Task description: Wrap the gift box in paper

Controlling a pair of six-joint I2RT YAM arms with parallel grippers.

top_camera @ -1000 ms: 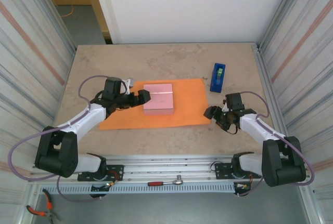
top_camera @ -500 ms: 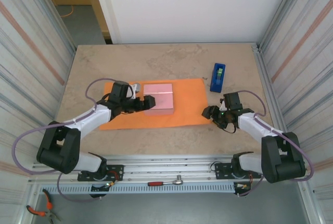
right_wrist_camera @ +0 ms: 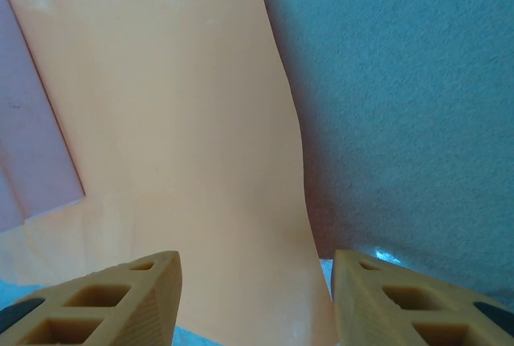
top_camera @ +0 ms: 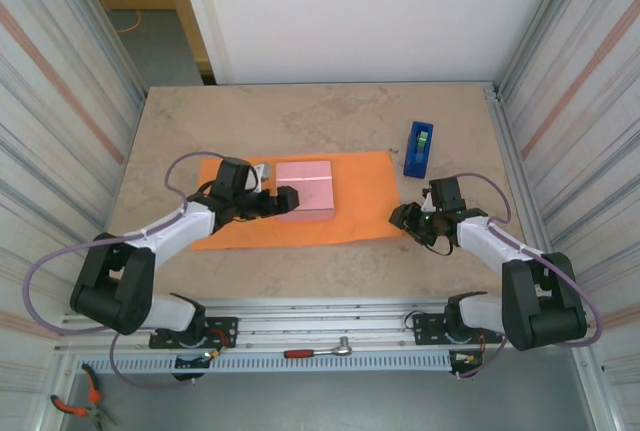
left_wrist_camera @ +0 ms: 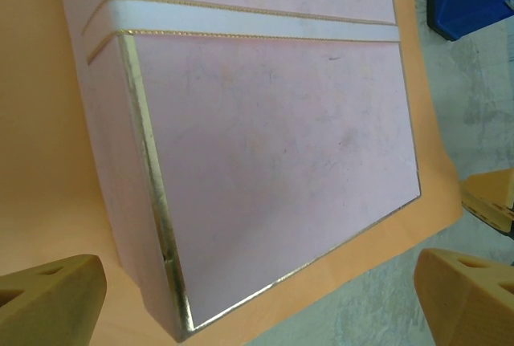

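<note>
Pink gift box sits mid-sheet on the orange paper, close to its far edge, with a wider margin on the near side. Left gripper is released, jaws wide, flanking the box's left corner. Right gripper has jaws apart with the paper's right edge between them; I see nothing pinched. Blue tape dispenser sits just off the far-right corner. Bare table beyond.

pale pink cardboard box, gold-edged, white band across; plain bright orange paper sheet; blue plastic tape dispenser; mottled beige tabletop.
</note>
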